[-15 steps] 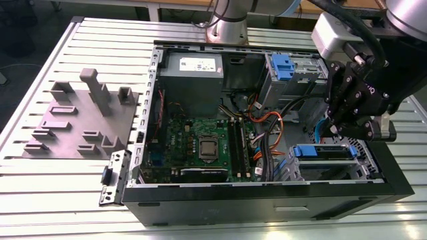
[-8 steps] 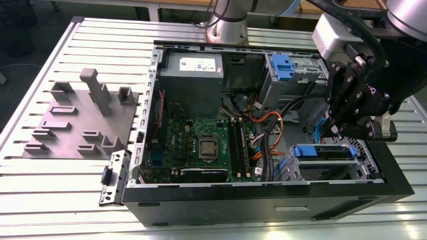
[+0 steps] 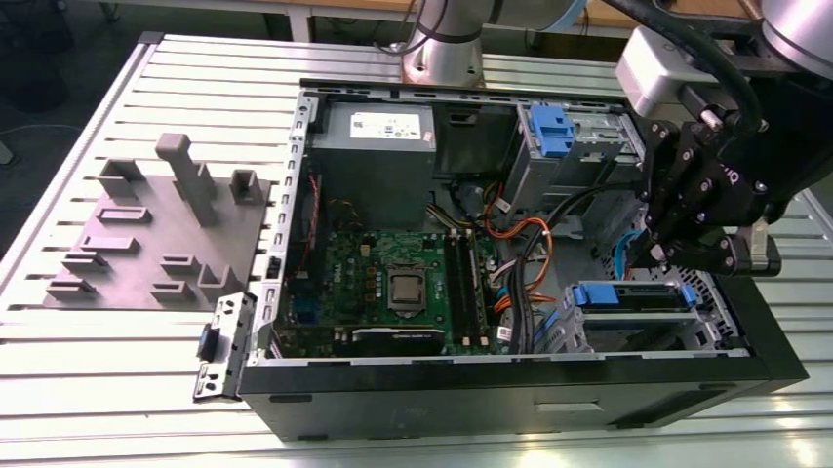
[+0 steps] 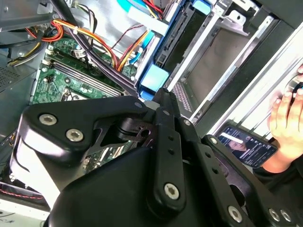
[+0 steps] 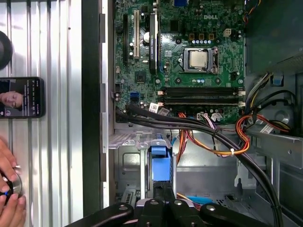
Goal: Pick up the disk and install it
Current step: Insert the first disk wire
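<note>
The gripper hung over the drive bay at the exterior view's right of the open case. The disk lay in that bay, just below the gripper. The jaws were closed.

Slatted aluminium table, dark floor
</note>
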Available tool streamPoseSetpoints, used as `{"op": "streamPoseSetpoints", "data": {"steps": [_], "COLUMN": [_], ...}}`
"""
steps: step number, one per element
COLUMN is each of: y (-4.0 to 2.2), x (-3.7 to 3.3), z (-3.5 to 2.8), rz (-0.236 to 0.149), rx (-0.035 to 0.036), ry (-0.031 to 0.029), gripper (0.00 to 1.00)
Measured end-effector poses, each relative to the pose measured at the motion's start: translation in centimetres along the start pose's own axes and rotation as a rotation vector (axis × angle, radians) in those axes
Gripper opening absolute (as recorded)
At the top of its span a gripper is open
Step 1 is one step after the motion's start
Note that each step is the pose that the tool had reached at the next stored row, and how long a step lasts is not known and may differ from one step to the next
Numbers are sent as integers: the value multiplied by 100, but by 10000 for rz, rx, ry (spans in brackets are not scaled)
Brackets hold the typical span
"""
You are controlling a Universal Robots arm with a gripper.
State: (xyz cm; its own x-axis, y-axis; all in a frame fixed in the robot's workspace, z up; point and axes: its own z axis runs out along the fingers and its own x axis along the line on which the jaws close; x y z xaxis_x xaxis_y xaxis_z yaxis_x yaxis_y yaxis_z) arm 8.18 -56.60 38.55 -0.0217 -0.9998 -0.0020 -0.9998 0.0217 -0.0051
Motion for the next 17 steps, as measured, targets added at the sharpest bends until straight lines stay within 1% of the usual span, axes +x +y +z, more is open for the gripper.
{"op": "streamPoseSetpoints", "data": {"steps": [2, 6, 7, 10, 12, 13, 14, 17], "y": [-22, -24, -25, -25, -28, -41, -67, -172], "x": [-1, -1, 0, -1, -1, -2, -5, -21], "z": [0, 0, -5, -58, -58, -57, -56, -45], "rz": [0, 1, 1, 0, 0, -1, -1, 1], "rx": [0, 0, 0, 0, 0, 0, -1, -17], "ry": [1, 0, 2, 2, -1, -2, -1, 1], "gripper": [11, 11, 11, 11, 11, 11, 11, 11]}}
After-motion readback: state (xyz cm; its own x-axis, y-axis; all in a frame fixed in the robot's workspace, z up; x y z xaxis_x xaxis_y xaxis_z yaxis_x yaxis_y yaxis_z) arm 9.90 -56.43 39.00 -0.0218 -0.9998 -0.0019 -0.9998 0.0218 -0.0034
